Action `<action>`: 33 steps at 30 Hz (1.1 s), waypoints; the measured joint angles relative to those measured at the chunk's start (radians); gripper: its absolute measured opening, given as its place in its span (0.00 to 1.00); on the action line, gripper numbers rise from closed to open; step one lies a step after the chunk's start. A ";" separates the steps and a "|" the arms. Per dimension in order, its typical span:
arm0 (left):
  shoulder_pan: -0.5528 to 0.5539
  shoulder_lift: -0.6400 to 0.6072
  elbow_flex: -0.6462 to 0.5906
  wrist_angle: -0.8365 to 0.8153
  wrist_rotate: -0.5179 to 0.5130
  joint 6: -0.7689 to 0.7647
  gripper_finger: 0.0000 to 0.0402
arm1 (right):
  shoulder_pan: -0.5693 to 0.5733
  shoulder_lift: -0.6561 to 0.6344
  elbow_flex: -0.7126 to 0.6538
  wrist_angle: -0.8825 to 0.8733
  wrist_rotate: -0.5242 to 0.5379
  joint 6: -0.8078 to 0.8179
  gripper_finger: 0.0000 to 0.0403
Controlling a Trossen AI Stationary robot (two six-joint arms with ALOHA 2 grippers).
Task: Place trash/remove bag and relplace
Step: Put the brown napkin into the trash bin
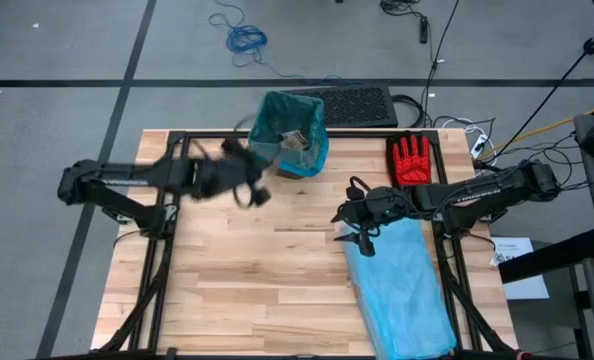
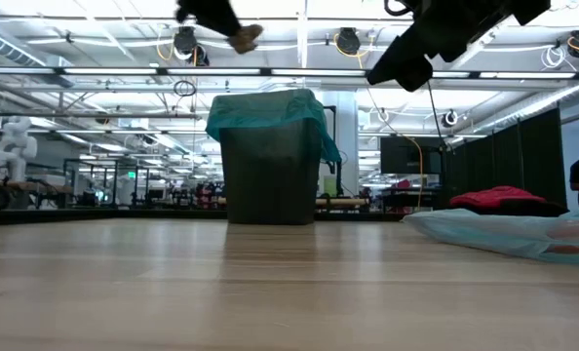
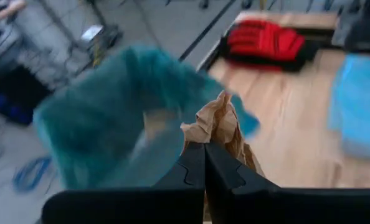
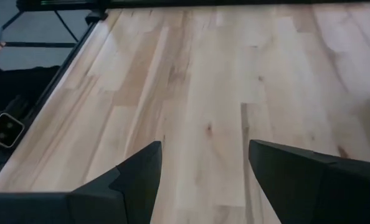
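Item: brown paper wad (image 3: 221, 127), clamped in my left hand (image 1: 254, 194), raised beside the bin's teal bag (image 1: 277, 115) (rear of counter (image 1: 277, 270)). I should centre over the mouth before releasing. Right hand (image 1: 362, 238): fingers apart, idle.

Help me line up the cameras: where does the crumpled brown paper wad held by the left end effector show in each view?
High view: brown paper wad, left of centre, near the bin.
Low view: wad at the top, above the bin.
Left wrist view: centre, between the shut fingers.
Right wrist view: not in it.
Shared landmark: the teal-lined bin.
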 joint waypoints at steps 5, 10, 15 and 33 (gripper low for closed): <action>0.299 0.062 0.067 0.094 0.252 0.136 0.00 | -0.019 0.000 0.001 0.028 0.000 -0.022 0.58; 0.517 0.202 0.121 0.091 0.456 0.143 0.00 | -0.040 0.000 0.001 0.058 -0.001 -0.058 0.58; 0.593 0.377 0.195 0.088 0.590 0.145 0.00 | -0.073 0.000 0.001 0.060 0.071 -0.069 0.58; 0.587 0.522 0.302 0.028 0.673 0.353 0.11 | -0.424 0.003 0.001 0.259 0.681 -0.129 0.38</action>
